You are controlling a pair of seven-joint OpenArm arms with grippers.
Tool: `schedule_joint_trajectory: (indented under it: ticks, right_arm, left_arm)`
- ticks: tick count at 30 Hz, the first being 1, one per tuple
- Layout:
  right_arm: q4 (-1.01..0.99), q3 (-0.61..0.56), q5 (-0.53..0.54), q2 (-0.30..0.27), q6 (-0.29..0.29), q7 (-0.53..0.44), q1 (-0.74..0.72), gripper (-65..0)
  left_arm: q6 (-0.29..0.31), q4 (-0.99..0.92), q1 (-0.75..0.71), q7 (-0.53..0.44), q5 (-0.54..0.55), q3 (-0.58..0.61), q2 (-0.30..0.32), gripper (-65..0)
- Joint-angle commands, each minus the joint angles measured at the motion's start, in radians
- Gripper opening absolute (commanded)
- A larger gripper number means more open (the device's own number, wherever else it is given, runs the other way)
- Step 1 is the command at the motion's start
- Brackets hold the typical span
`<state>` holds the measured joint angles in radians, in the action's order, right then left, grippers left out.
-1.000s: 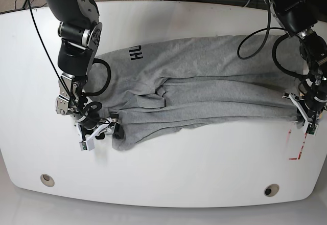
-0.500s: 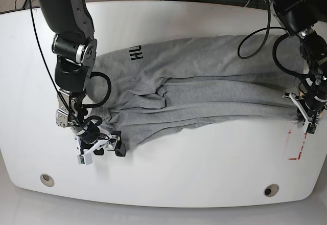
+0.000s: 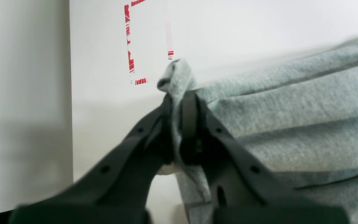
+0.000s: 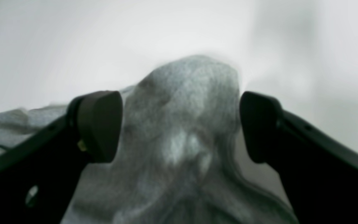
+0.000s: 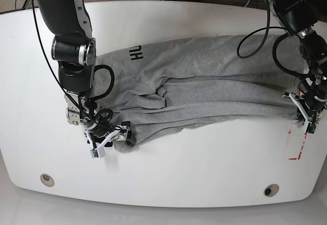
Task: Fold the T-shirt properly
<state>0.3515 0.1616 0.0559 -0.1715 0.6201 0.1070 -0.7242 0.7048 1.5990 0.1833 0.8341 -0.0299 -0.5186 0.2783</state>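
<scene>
The grey T-shirt (image 5: 204, 92) lies folded lengthwise across the white table (image 5: 179, 174), with black letters (image 5: 136, 53) showing near its left end. My left gripper (image 5: 302, 114) at the right end is shut on a bunched corner of the cloth; the left wrist view shows the fabric (image 3: 291, 118) pinched between the closed fingers of that gripper (image 3: 179, 102). My right gripper (image 5: 118, 136) stands open at the shirt's front left corner. In the right wrist view a hump of grey cloth (image 4: 182, 109) sits between the wide-apart pads of that gripper (image 4: 179, 124).
Red tape marks (image 5: 299, 144) lie on the table by the left gripper and show as red tape (image 3: 129, 46) in the left wrist view. Two round holes (image 5: 47, 179) (image 5: 271, 189) sit near the front edge. Black cables (image 5: 255, 36) hang over the shirt's far right.
My right gripper has opened wider and slid a little right and toward the front edge at the shirt's corner. The left gripper has stayed where it was, shut on the cloth.
</scene>
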Motion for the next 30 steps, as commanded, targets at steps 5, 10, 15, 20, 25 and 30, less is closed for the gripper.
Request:
schedule_joint_trajectory:
  ticks: [5,10,15,20,25,30]
  right_arm:
    - [0.016,-0.003,0.022,-0.007,0.004,-0.033,-0.041,-14.3]
    - [0.017,-0.003,0.022,-0.006,0.004,-0.033,-0.041,-33.9]
    - [0.019,-0.004,0.02,-0.006,0.007,-0.033,-0.042,-58.3]
    - [0.021,-0.006,0.02,-0.006,0.01,-0.033,-0.047,-64.8]
    - [0.028,-0.006,0.02,-0.006,0.011,-0.017,-0.054,-65.0]
    - [0.179,-0.004,0.025,-0.001,0.011,0.089,-0.022,-65.0]
  left_arm:
    - [-0.007,0.017,0.022,-0.02,0.005,-0.002,0.022,-65.0]
    - [-0.007,0.017,0.022,-0.02,0.005,-0.002,0.022,-65.0]
    - [-0.007,0.017,0.022,-0.02,0.005,-0.002,0.022,-65.0]
    - [-0.007,0.017,0.022,-0.02,0.005,-0.002,0.022,-65.0]
    - [-0.007,0.017,0.022,-0.02,0.005,-0.002,0.022,-65.0]
    - [-0.007,0.022,0.029,-0.02,0.005,-0.005,0.016,-65.0]
